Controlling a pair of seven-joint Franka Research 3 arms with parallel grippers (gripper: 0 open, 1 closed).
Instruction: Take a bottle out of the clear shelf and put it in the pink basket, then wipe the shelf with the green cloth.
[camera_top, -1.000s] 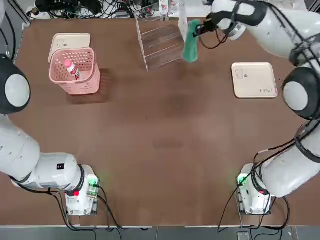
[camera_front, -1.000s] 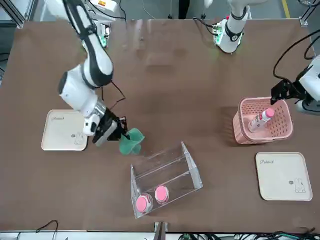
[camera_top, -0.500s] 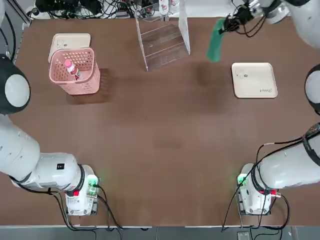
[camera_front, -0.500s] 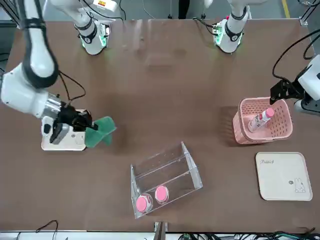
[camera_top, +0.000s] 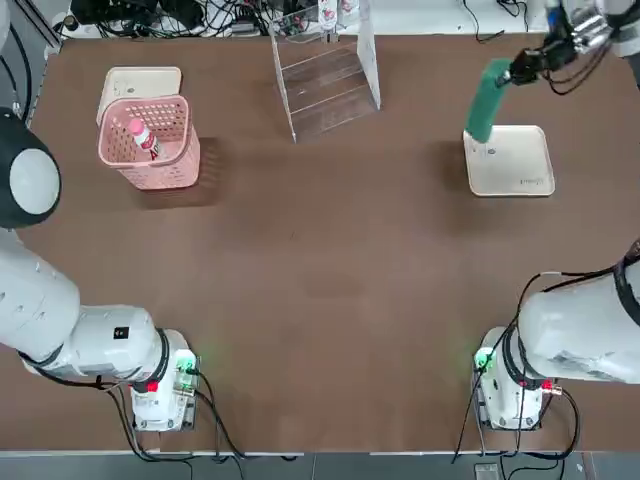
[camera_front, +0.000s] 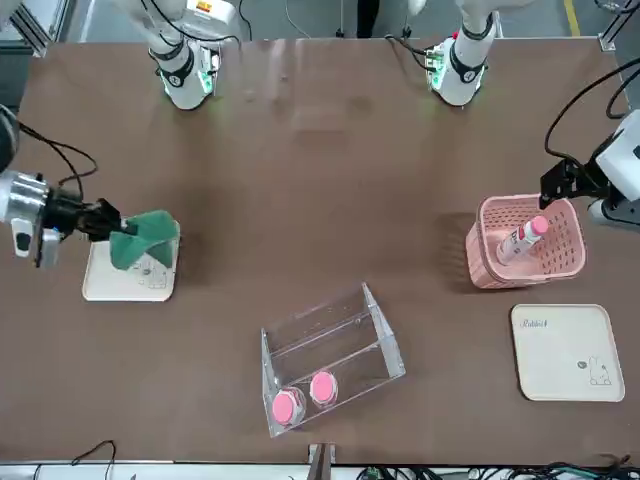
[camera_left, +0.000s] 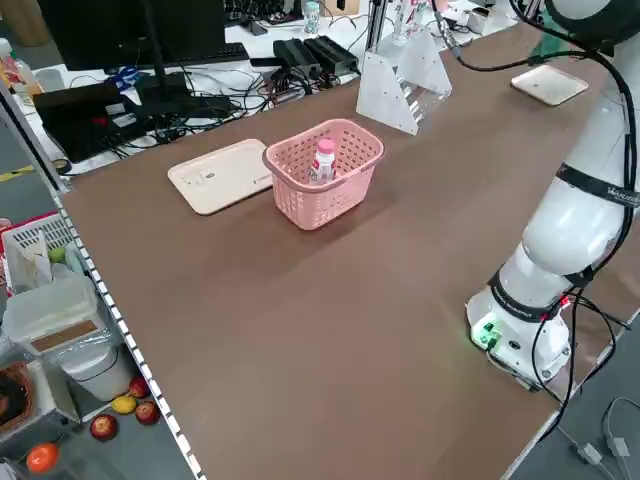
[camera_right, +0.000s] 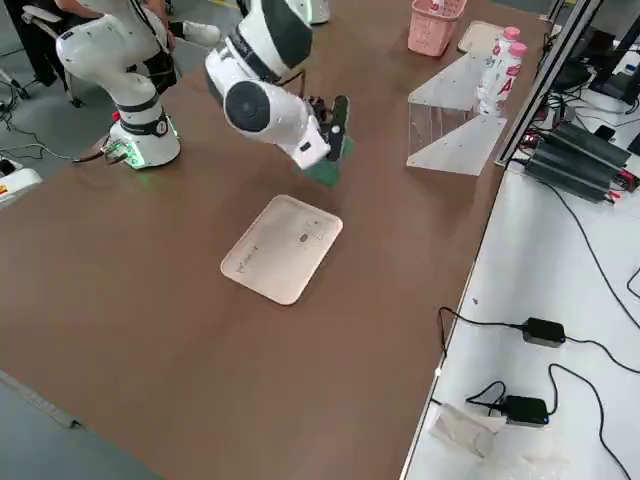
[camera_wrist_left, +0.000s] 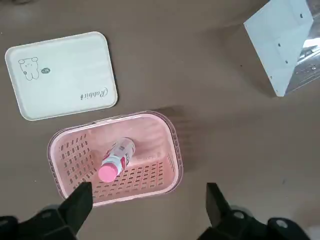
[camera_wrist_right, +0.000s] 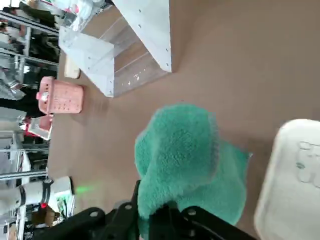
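Now, nearest the robot the brown tabletop (camera_top: 330, 280) lies bare. Farther out on the left, the left gripper (camera_wrist_left: 150, 210) hangs with fingers spread wide high above the pink basket (camera_top: 147, 143), and the bottle (camera_top: 143, 138) leans inside it, pink cap up. A cream tray (camera_top: 139, 83) sits just beyond the basket. Over on the right, the right gripper (camera_front: 98, 220) is clamped tight on the green cloth (camera_top: 486, 98), which dangles over the far left corner of the other cream tray (camera_top: 510, 160). At the far edge stands the clear shelf (camera_top: 325, 80), well apart from the cloth.
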